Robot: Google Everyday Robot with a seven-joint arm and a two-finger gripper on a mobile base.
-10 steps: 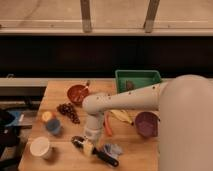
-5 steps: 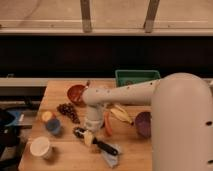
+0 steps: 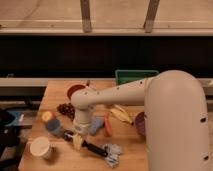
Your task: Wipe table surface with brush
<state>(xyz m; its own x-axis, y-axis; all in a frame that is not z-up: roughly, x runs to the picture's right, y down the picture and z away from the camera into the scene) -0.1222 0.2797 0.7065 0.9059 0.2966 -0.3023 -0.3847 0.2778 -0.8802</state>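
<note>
The table surface (image 3: 55, 162) is a light-brown wooden top filling the lower left of the camera view. The brush (image 3: 89, 145) is held in my gripper over it near the front, its black handle running down to the right and its pale-and-dark head (image 3: 75, 139) at the upper left end. My gripper (image 3: 80, 132) hangs at the end of the white arm, pointing down right over the brush head, gripping it. I can see the spot where the gripper meets the brush.
Around the gripper stand a white cup (image 3: 40, 146), a yellow-and-blue cup (image 3: 49, 121), dark grapes (image 3: 65, 109), a red bowl (image 3: 74, 91), bananas (image 3: 119, 114), a purple bowl (image 3: 139, 123) and a crumpled grey-blue cloth (image 3: 113, 153). A green tray (image 3: 130, 75) sits at the back.
The arm has swung left and the gripper has shifted left with the brush. The brush looks shifted slightly left over the table.
</note>
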